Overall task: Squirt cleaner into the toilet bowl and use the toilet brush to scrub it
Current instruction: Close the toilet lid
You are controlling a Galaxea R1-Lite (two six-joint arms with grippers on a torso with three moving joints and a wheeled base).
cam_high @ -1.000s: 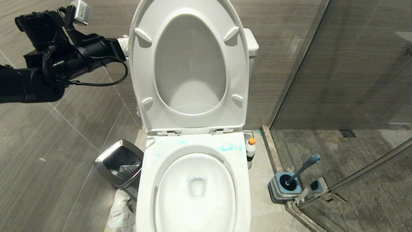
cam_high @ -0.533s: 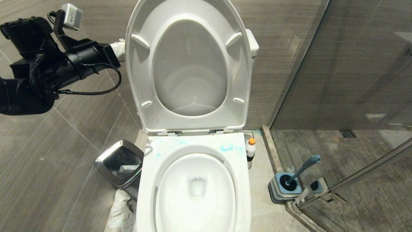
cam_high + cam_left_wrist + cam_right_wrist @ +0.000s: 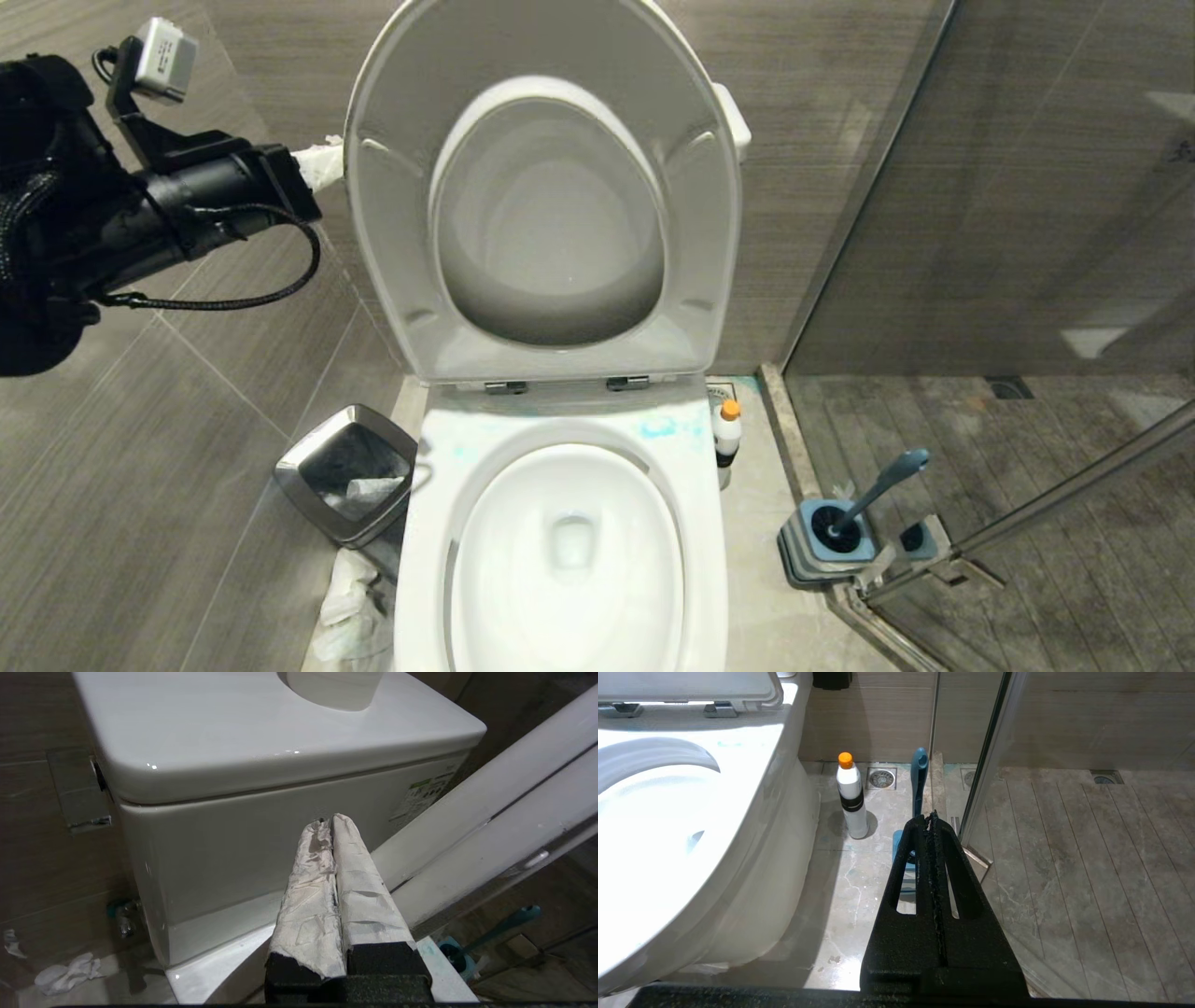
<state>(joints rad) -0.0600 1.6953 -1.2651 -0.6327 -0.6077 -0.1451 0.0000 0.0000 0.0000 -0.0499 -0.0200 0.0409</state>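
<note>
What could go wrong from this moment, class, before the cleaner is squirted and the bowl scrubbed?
1. The left end effector, shut, sits beside the raised lid; a nudge might tip it down over the toilet bowl.
2. The cleaner stands upright, close to the bowl's side; a clumsy reach could topple it.
3. The toilet brush leans in its base near the glass door; lifting it may strike the glass.

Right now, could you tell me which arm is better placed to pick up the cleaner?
The right. Its gripper is low beside the bowl, shut and empty, with the cleaner on the floor just ahead. The left gripper is up by the tank, across the toilet from the bottle.
</note>
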